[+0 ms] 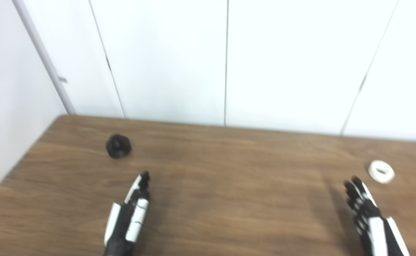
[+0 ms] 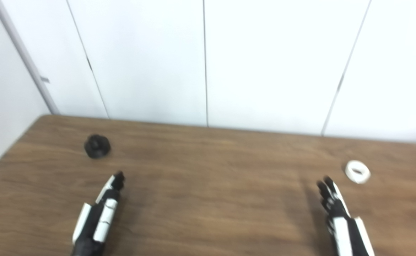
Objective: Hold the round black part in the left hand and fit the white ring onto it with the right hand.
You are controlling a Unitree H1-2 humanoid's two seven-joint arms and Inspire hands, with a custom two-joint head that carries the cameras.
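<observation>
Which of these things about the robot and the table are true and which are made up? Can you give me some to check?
1. The round black part lies on the table, away from both hands. True.
2. The right hand is holding the white ring. False: the ring lies on the table just beyond that hand's fingertips, untouched.
3. The left hand holds nothing. True.
4. The white ring already sits on the black part. False: they lie far apart, the ring at the right and the black part at the left.
5. The black part is closer to the right hand than to the left hand. False: it lies beyond the left hand.
</observation>
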